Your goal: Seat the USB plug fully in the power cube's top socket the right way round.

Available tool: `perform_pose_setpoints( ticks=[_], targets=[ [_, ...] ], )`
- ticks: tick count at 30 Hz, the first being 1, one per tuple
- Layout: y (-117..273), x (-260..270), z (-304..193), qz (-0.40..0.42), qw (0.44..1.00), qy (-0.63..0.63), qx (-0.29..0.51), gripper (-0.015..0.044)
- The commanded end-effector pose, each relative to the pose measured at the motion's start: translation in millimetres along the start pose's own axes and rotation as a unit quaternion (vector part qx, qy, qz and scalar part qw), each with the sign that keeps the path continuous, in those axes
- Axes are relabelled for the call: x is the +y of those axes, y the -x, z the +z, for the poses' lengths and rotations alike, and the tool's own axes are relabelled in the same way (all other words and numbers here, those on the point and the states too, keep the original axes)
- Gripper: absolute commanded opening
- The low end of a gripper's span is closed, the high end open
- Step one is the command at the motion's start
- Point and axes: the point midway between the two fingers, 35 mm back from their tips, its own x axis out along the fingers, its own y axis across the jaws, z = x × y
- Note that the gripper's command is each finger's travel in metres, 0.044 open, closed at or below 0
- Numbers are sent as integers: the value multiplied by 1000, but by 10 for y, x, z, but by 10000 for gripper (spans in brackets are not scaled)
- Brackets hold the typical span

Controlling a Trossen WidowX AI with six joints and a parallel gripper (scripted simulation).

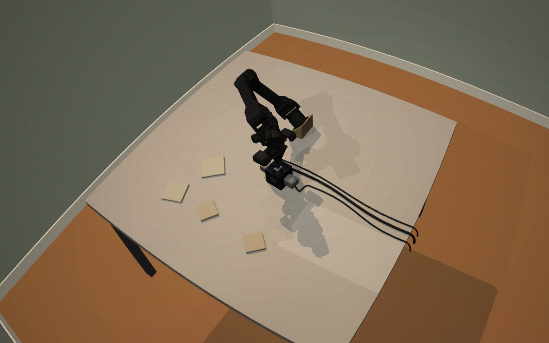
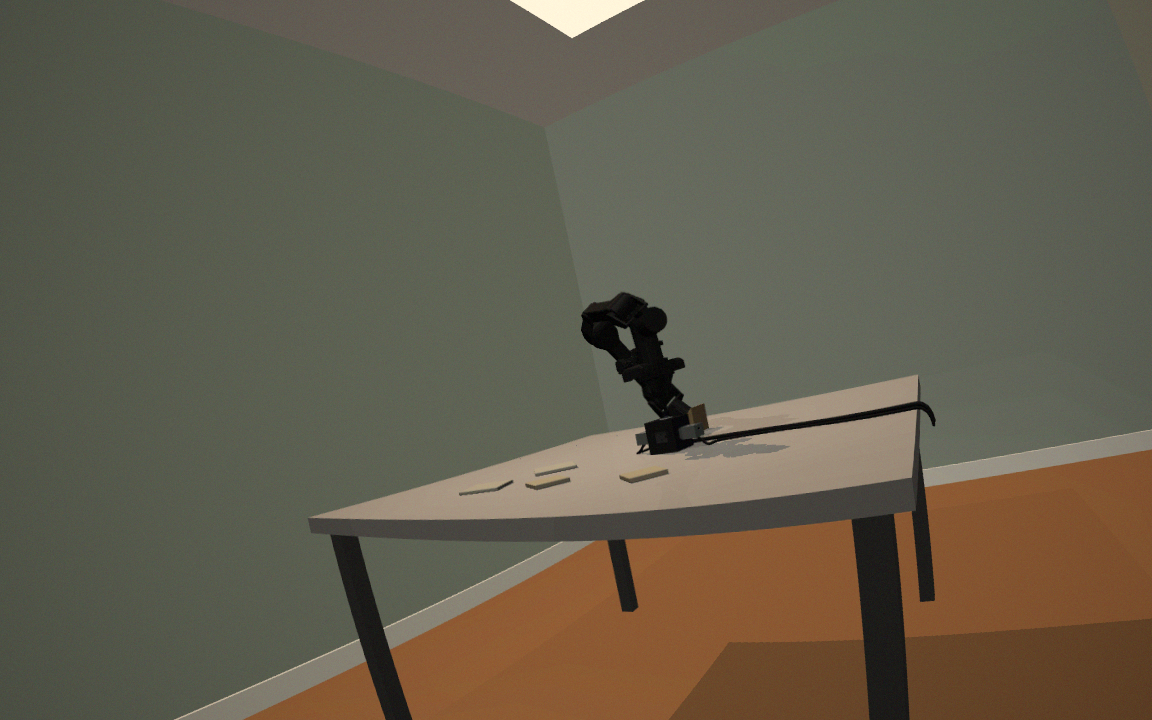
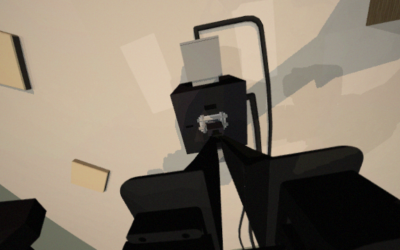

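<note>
The black power cube point(image 1: 273, 180) point(image 2: 664, 435) point(image 3: 232, 95) stands on the table point(image 1: 400, 132) point(image 2: 795, 474). A bright metal frame point(image 3: 212, 117) surrounds the socket area on its top. My gripper point(image 1: 278, 164) point(image 3: 217, 141) points down at the cube's top and is shut on the USB plug point(image 3: 215, 128). Only a small dark part of the plug shows, inside the metal frame at the fingertips. The fingers hide the rest. How deep it sits and which way round it is cannot be told.
A grey plug point(image 1: 290, 180) point(image 2: 692, 431) point(image 3: 201, 60) sits in one cube side; another point(image 1: 262, 167) point(image 2: 641, 438) is opposite. Black cables point(image 2: 831, 420) point(image 3: 269, 87) run over the table edge. Several flat yellow tiles point(image 1: 213, 166) point(image 2: 644, 474) lie around. A brown block point(image 1: 304, 127) point(image 2: 698, 416) stands near the arm base.
</note>
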Motion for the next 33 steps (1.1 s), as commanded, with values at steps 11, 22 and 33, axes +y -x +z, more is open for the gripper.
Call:
perform_pose_setpoints(
  ticks=[11, 22, 33],
  targets=[
    [-19, 6, 4, 2, 1000, 2, 0, 0],
    [-33, 6, 5, 2, 1000, 2, 0, 0],
    [-46, 6, 6, 2, 1000, 2, 0, 0]
  ],
)
